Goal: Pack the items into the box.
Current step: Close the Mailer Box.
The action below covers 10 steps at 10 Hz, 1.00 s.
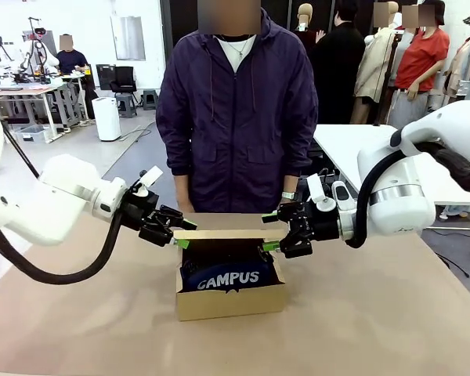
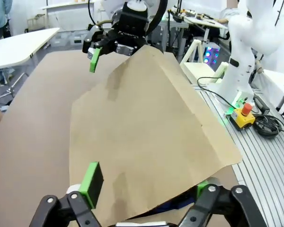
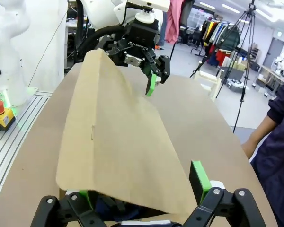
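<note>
At the left of the front view the left claw (image 1: 172, 233) reaches in from its side to meet the left end of the lid flap (image 1: 229, 233), which lies nearly level over the open top of the box (image 1: 231, 299). In the left wrist view its green pads (image 2: 91, 183) stand apart on either side of the flap's near edge, one above the cardboard and one below, so the claw is open around the flap and not pinching it; this looks like a stance for steering the lid down evenly. The box sits near the middle of the desk (image 1: 376, 313), its front toward the robot, and the navy pencil case (image 1: 229, 278) with its white "CAMPUS" lettering lies inside, under the flap. The knife and the small black item cannot be made out; they may lie hidden beneath the lid. At the right, the right claw (image 1: 286, 237) mirrors the other at the flap's opposite end, also spread wide with the cardboard between its fingers (image 3: 199, 178). Taking both ends likely keeps the lid from twisting. The person (image 1: 236, 117) stands just behind the box, close to the desk's far edge, apparently leaving the closing to the arms.
</note>
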{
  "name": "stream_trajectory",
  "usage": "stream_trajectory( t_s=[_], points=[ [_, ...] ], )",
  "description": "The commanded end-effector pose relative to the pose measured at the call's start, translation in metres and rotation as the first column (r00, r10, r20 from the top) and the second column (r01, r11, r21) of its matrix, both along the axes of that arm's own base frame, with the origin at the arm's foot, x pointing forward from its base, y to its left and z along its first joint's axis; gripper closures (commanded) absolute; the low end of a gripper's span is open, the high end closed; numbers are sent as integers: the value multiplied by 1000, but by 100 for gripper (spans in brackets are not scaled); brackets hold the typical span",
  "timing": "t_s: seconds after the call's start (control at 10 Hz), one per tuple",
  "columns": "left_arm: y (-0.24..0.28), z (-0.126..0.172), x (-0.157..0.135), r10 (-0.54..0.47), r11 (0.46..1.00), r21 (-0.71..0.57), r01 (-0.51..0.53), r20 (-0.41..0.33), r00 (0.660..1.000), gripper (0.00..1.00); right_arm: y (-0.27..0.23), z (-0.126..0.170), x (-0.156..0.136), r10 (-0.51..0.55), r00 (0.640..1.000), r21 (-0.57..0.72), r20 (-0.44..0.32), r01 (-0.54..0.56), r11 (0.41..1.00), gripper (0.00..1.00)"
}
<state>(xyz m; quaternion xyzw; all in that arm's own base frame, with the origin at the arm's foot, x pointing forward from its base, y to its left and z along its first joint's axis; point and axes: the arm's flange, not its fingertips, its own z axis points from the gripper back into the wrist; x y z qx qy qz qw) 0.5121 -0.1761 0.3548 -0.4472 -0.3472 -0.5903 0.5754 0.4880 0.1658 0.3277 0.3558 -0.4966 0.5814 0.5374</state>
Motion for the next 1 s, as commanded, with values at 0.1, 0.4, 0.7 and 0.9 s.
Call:
stream_trajectory(
  t_s=[0.1,0.4,0.7,0.9],
  points=[
    [12,16,-29,-99,995,35,98,21,995,0,-26,9,-4,-55,998,-29,-30,54,998,0],
    [38,36,-55,-22,968,250,20,4,1000,0,-68,24,-7,-146,988,-101,-45,141,985,0],
    [60,55,-49,245,968,17,-250,136,960,0,-55,37,15,-283,959,11,-27,283,959,0],
    [50,58,-26,357,927,-160,-340,96,929,0,-27,46,33,-319,944,81,-83,326,942,0]
  ],
)
